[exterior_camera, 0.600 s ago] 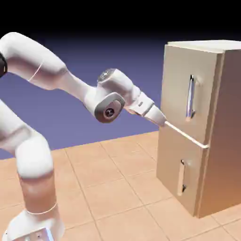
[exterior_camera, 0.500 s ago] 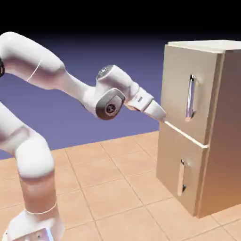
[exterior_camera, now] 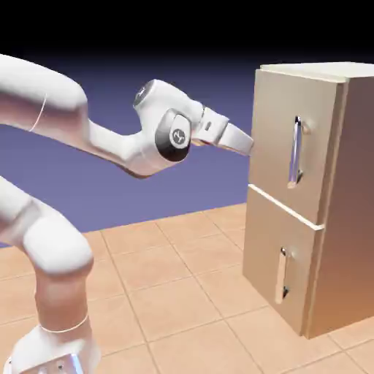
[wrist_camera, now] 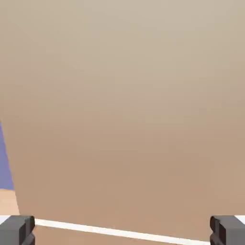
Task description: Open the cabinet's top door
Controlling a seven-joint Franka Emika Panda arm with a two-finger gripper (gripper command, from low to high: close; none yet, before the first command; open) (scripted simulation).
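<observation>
Silver handle point(exterior_camera: 295, 151) beyond the gripper point(wrist_camera: 122, 230), toward the exterior view's right

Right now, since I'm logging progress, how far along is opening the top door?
Nothing looks finished: the top door sits closed. In hand is the approach, with the open gripper facing that door. Left are gripping its vertical silver handle and pulling.

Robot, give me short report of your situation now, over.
Gripper open, nothing held. Top door shut, its handle not gripped. Nothing seen between gripper and door.
</observation>
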